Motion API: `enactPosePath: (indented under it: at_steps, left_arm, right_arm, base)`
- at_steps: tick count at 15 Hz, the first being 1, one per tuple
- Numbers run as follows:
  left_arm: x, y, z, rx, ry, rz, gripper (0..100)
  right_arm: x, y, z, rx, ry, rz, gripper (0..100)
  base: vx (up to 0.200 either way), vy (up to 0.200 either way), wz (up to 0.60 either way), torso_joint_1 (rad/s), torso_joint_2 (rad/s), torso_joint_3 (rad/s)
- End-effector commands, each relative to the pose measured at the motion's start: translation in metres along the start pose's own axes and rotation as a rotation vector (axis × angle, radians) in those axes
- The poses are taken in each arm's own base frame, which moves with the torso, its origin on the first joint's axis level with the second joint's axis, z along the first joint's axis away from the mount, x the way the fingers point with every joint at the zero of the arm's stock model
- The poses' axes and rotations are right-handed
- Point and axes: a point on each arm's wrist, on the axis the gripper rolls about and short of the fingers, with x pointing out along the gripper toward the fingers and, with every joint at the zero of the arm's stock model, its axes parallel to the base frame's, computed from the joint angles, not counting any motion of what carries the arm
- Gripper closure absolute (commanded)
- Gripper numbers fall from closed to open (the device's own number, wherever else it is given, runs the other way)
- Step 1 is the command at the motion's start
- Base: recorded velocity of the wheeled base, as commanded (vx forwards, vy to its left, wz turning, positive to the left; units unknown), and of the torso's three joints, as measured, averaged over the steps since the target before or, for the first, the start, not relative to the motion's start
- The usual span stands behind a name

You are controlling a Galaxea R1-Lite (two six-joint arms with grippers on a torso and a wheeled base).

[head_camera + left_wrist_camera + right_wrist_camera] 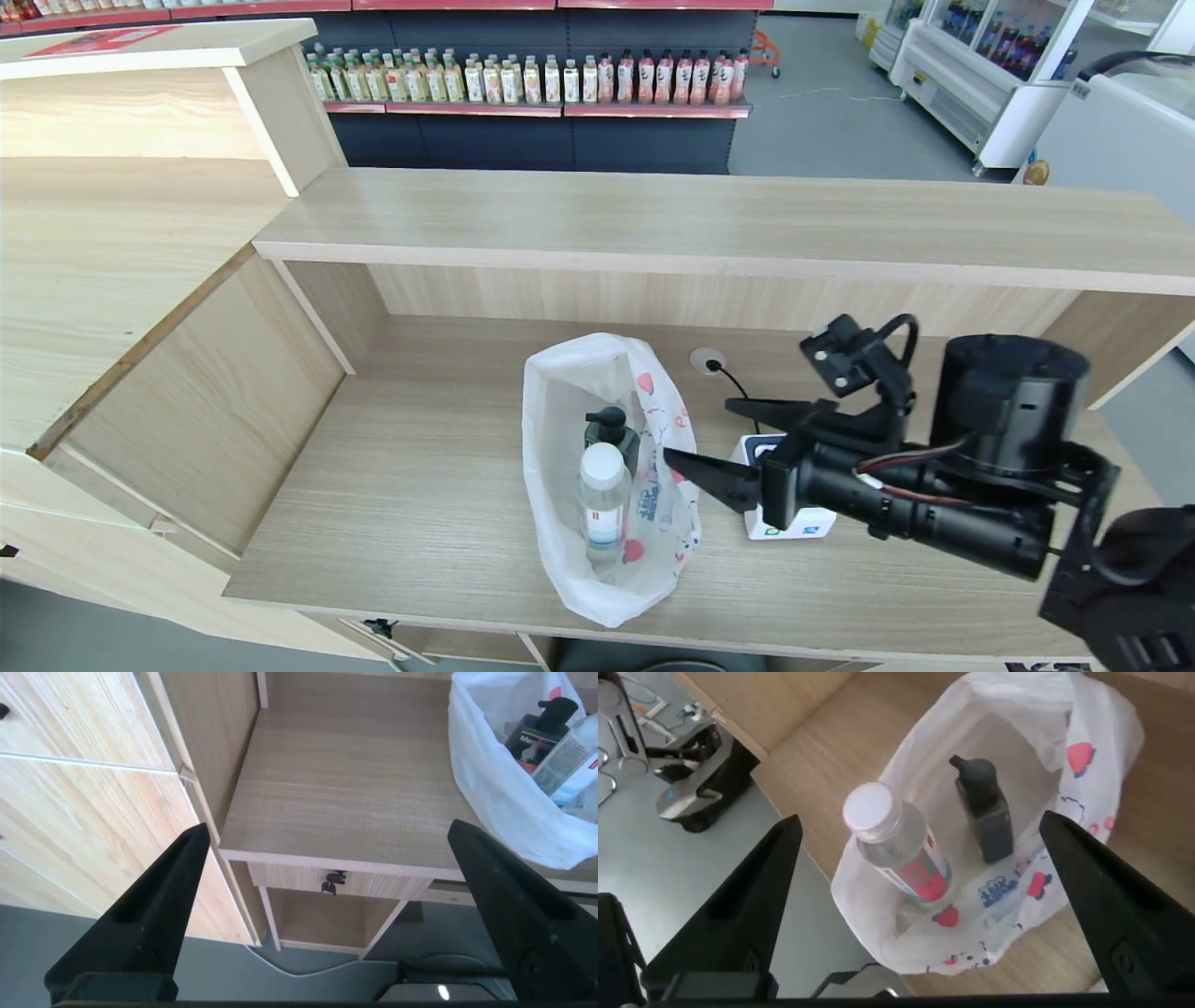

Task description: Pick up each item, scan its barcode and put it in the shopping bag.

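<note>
Down in the lower middle of the head view, the shopping bag (551,439) sits open on the desk (420,485). A clear white-capped bottle (602,495) and a dark pump bottle (611,431) are standing inside it. The right gripper (698,429) hangs just right of the bag, fingers apart and empty. The left gripper (327,831) has its fingers wide apart too, facing the desk's front edge.

This is a shop. Rows of drink bottles (532,79) stand on a long red shelf (653,110) at the back. A glass fridge (966,70) with more drinks is off to the side. A wooden checkout counter (420,485) holds a shopping bag (553,523).
</note>
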Motion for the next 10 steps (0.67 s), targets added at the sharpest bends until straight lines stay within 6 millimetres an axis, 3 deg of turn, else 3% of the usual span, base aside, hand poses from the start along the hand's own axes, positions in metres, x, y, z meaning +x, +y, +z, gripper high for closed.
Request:
enactPosePath:
  at_steps: [1,4,5,6,7,10]
  left_arm:
    - [0.0,0.0,0.0,0.0,0.0,0.0,0]
    - [0.0,0.0,0.0,0.0,0.0,0.0,0]
    - [0.0,0.0,0.0,0.0,0.0,0.0,0]
    - [0.0,0.0,0.0,0.0,0.0,0.0,0]
    - [0.0,0.0,0.0,0.0,0.0,0.0,0]
    - [0.0,0.0,0.0,0.0,0.0,0.0,0]
  right_arm:
    - [-0.078,-0.006,0.028,0.014,-0.049,-0.25,0]
    - [-0.132,-0.001,-0.003,0.036,0.044,-0.422,0]
    - [-0.158,0.002,-0.025,0.058,0.101,-0.509,0]
    - [-0.17,0.003,-0.035,0.069,0.122,-0.546,0]
    - [-0.197,0.012,-0.056,0.082,0.146,-0.601,0]
    - [-0.239,0.035,-0.094,0.039,0.115,-0.728,0]
  base:
    - [0.0,0.0,0.0,0.0,0.0,0.0]
    - [0.0,0.0,0.0,0.0,0.0,0.0]
    - [0.0,0.0,0.0,0.0,0.0,0.0]
    - [0.0,0.0,0.0,0.0,0.0,0.0]
    - [0.0,0.0,0.0,0.0,0.0,0.0]
    - [0.0,0.0,0.0,0.0,0.0,0.0]
